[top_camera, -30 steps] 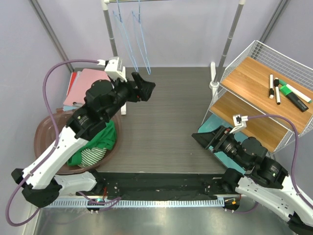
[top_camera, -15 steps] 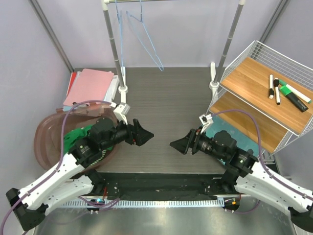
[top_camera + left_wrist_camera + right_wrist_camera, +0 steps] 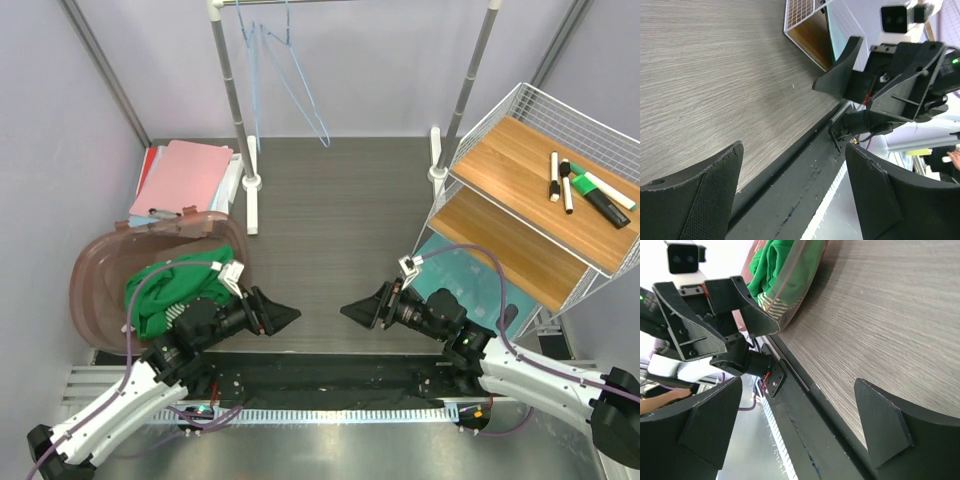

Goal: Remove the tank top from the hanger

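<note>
The green tank top (image 3: 175, 290) lies bunched in the brown basket (image 3: 90, 290) at the left; it also shows in the right wrist view (image 3: 782, 267). Bare blue wire hangers (image 3: 300, 90) hang from the rail at the back. My left gripper (image 3: 283, 314) is open and empty, low over the table's near edge. My right gripper (image 3: 357, 310) is open and empty and faces it from the right. Each wrist view shows the other gripper: the right gripper in the left wrist view (image 3: 840, 75), the left gripper in the right wrist view (image 3: 740, 305).
A garment rack stands at the back on two poles (image 3: 232, 100) (image 3: 465, 95). Pink and red folders (image 3: 185, 175) lie at the back left. A wire shelf unit (image 3: 545, 190) with markers (image 3: 575, 185) stands at the right. A black strip (image 3: 330, 375) runs along the near edge.
Both arms have drawn back and down toward the near edge, their grippers now facing each other. The left gripper came down from beside the hangers. The hangers swing free.
</note>
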Available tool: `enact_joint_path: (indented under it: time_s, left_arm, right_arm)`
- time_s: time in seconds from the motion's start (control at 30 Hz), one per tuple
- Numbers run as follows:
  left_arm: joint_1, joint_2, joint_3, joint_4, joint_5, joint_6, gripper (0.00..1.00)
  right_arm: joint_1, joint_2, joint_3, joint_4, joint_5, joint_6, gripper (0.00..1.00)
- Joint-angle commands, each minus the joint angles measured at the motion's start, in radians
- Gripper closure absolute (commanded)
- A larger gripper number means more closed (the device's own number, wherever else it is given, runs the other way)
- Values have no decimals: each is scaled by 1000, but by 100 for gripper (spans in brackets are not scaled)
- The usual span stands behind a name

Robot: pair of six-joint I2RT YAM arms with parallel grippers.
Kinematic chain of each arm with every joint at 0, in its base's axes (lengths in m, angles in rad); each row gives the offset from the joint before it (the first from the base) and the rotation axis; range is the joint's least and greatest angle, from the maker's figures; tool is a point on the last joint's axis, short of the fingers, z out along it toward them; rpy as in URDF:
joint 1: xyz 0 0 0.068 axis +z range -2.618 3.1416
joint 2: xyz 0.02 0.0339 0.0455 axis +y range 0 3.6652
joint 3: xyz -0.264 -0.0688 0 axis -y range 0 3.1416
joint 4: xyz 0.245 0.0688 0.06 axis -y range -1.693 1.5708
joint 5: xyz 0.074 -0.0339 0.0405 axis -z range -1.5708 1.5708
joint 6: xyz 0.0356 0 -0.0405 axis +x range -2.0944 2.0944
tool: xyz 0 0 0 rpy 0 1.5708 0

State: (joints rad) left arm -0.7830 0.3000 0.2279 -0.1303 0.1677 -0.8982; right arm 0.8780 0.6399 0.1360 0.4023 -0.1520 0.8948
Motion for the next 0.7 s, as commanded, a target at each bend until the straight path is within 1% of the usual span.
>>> enact_joint_path:
  time_s: [0.0, 0.13, 0.17, 0.27, 0.3, 0.33, 0.37, 0.43, 0.47, 0.6, 0.67]
  left_arm:
    - [1, -102, -70, 66, -14, -64, 17]
    - [1, -199, -142, 63, 13, -100, 17]
    - [1, -238, -157, 61, 25, -105, 17]
    - [1, -320, -222, 61, 44, -134, 17]
    - [2, -344, -266, 78, 62, -145, 16]
    - [1, -325, -280, 99, 78, -153, 17]
    - [1, -312, -285, 103, 85, -153, 16]
    - [1, -303, -285, 86, 111, -128, 17]
    - [2, -274, -283, 77, 113, -111, 16]
    - [1, -288, -282, 2, 95, -91, 15]
    - [1, -335, -283, -18, 75, -99, 15]
  right_arm:
    - [1, -6, -84, 239, 34, 62, 0]
    - [1, -5, -133, 244, 77, 78, 0]
    - [1, -5, -182, 250, 87, 82, 0]
    - [1, -8, -249, 289, 135, 99, 0]
    - [1, -17, -269, 305, 143, 102, 0]
    - [1, -22, -291, 317, 185, 105, 0]
    - [3, -28, -285, 246, 201, 95, 0]
    - [3, -37, -285, 201, 218, 73, 0]
    - [3, -37, -280, 169, 218, 58, 0]
    - [3, -17, -276, 118, 247, 6, 0]
    - [3, 16, -274, 102, 284, 9, 0]
